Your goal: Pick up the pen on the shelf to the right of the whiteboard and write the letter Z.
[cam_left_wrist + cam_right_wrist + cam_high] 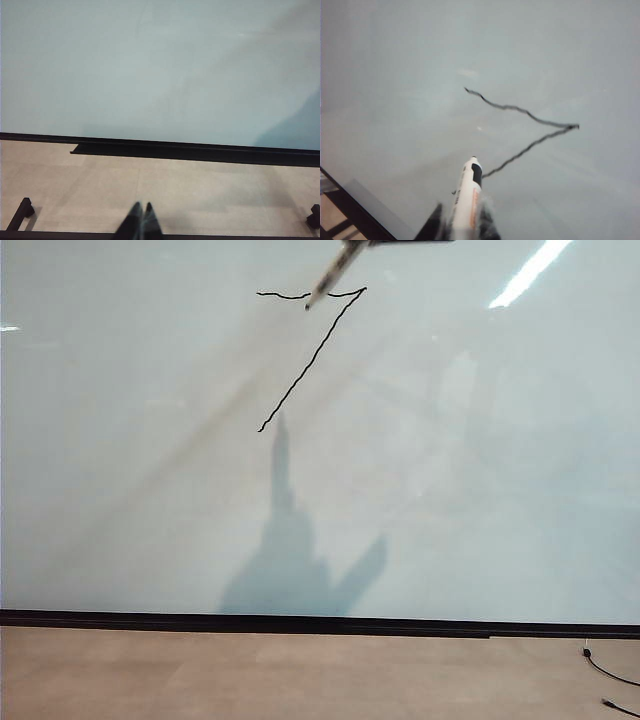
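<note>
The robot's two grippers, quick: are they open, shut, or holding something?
Left gripper: shut, holding nothing, low above the floor before the whiteboard.
Right gripper: shut on the pen, up by the unfinished letter Z.

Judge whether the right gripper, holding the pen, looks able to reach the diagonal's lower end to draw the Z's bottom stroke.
Probably yes: the right gripper is shut on the pen, and the whiteboard around the diagonal's lower end is bare.

Three cameras, all facing the whiteboard [450,490]

The exterior view looks straight on from well back; the left wrist view looks low over its closed fingers [140,222]; the right wrist view sits near, looking past its fingers [487,225]. Exterior and right wrist share the letter Z [310,355].
</note>
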